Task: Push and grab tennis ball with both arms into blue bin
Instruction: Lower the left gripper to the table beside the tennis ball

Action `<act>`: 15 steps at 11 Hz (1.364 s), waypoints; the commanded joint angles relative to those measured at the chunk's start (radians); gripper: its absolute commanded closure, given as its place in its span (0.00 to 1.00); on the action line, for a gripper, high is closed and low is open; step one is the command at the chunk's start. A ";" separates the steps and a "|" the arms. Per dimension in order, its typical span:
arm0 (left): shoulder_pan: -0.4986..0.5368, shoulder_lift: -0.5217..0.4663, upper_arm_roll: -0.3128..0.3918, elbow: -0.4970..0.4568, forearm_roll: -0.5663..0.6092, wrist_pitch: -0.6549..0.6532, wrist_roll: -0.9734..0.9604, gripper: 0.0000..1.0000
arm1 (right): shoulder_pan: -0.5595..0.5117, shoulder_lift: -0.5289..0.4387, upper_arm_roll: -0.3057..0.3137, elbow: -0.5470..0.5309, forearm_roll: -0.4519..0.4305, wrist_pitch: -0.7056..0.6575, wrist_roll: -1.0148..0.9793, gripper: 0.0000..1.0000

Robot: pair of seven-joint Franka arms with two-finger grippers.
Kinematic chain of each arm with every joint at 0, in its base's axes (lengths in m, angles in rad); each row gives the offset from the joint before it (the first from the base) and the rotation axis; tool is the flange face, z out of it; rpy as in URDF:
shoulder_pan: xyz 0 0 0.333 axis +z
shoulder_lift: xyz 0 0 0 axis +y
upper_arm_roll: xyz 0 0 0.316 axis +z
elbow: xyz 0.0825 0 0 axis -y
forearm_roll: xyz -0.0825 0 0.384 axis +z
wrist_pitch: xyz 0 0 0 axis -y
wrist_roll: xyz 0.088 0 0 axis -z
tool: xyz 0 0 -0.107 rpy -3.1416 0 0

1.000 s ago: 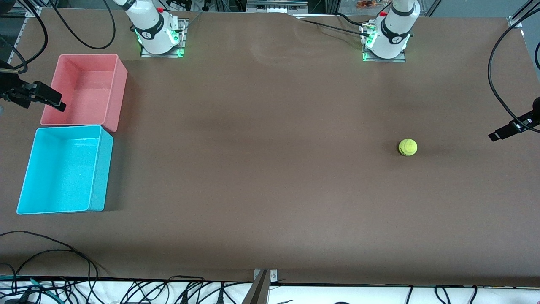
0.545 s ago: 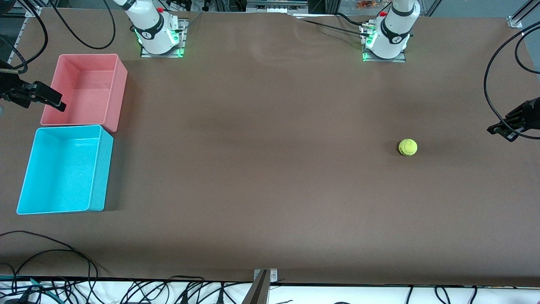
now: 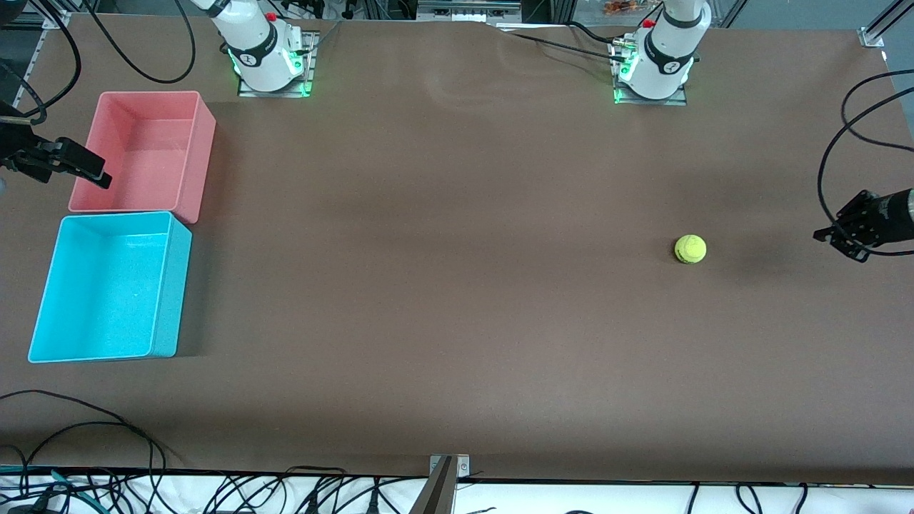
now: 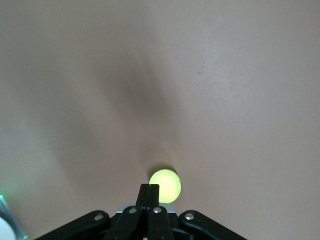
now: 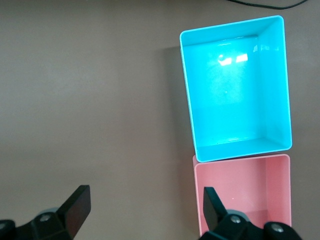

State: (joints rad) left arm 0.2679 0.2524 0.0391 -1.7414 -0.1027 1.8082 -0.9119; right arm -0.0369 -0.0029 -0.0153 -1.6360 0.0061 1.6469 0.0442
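The tennis ball [image 3: 690, 249] lies on the brown table toward the left arm's end; it also shows in the left wrist view [image 4: 166, 185]. My left gripper [image 3: 822, 235] is shut and empty, well above the table beside the ball and apart from it, on the side away from the bins; its tips [image 4: 149, 188] point at the ball. The blue bin [image 3: 171, 285] stands open and empty at the right arm's end; it also shows in the right wrist view [image 5: 186, 95]. My right gripper [image 3: 94, 176] is open and empty over the pink bin's outer wall; in its own wrist view [image 5: 145, 196] the jaws stand wide apart.
A pink bin [image 3: 202, 153] stands against the blue bin, farther from the front camera; it also shows in the right wrist view [image 5: 240, 200]. Cables [image 3: 832, 150] hang by the left arm. More cables lie along the table's front edge [image 3: 86, 428].
My left gripper has moved in from the table's end toward the ball and turned to point at it. The ball, the bins and the right gripper have not moved.
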 commanded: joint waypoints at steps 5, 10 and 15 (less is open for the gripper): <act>0.002 -0.024 -0.018 -0.453 -0.042 0.501 -0.157 1.00 | 0.000 0.008 0.002 0.024 -0.014 -0.018 0.013 0.00; 0.042 0.073 -0.016 -0.486 -0.017 0.641 -0.174 1.00 | 0.000 0.008 0.000 0.024 -0.014 -0.018 0.013 0.00; 0.073 0.130 -0.018 -0.487 -0.018 0.718 -0.142 1.00 | 0.000 0.008 0.001 0.024 -0.014 -0.018 0.011 0.00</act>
State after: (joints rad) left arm 0.3400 0.3758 0.0268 -2.2301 -0.1201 2.5118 -1.0669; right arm -0.0369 -0.0026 -0.0156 -1.6357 0.0061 1.6467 0.0443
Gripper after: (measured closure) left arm 0.991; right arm 0.000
